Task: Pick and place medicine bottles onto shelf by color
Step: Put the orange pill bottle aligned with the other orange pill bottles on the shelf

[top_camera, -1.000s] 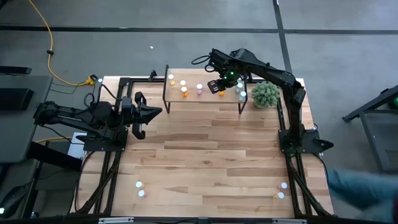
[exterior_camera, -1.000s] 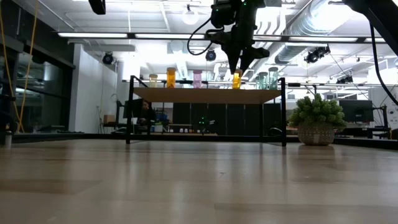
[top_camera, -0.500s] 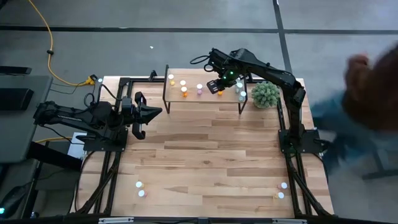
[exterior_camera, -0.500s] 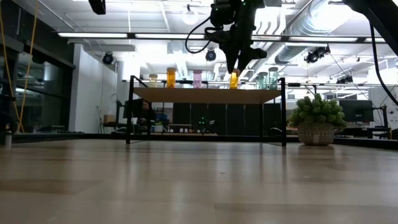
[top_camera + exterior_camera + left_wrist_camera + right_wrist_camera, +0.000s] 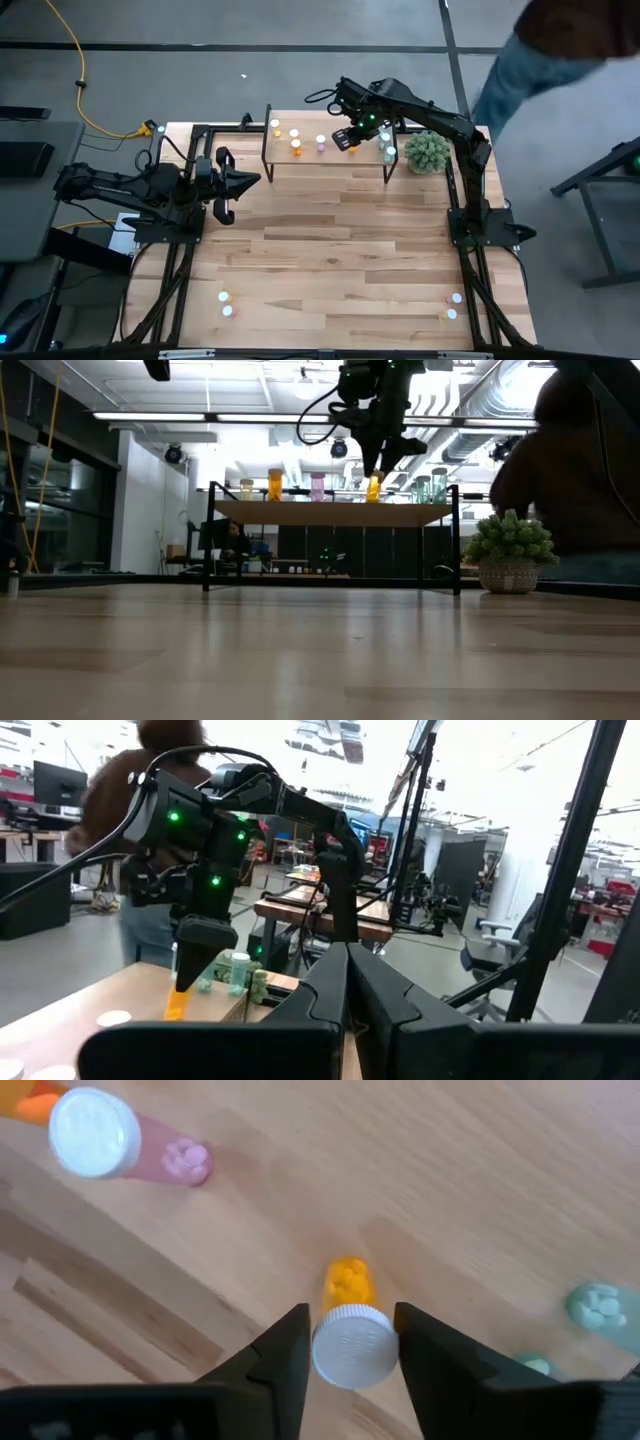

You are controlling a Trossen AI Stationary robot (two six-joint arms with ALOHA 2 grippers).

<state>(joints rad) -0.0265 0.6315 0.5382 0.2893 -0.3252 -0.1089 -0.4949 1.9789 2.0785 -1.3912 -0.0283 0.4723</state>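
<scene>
Yellow-orange bottle (image 5: pixel 350 1330) with a white cap, held upright between the fingers (image 5: pixel 275 1360) of the right gripper (image 5: pixel 378 460), just over the shelf (image 5: pixel 330 513). Close view showed pills through the clear body and both fingers pressed on the cap; table-level view (image 5: pixel 374 487) showed the base at about the level of the shelf top, contact not clear. From above, gripper (image 5: pixel 352 138) seen over the right half of the shelf (image 5: pixel 325 152), between a pink bottle (image 5: pixel 320 141) and 2 teal bottles (image 5: pixel 388 146). Shelf top of pale, grained wood on thin black legs. Left gripper (image 5: pixel 228 185) parked at the table's left edge, fingers drawn together. Moved slightly leftward since 1 second ago, going by the table-level view. Person (image 5: pixel 560 45) now at the top right corner, also behind the green plant (image 5: pixel 510 550).
</scene>
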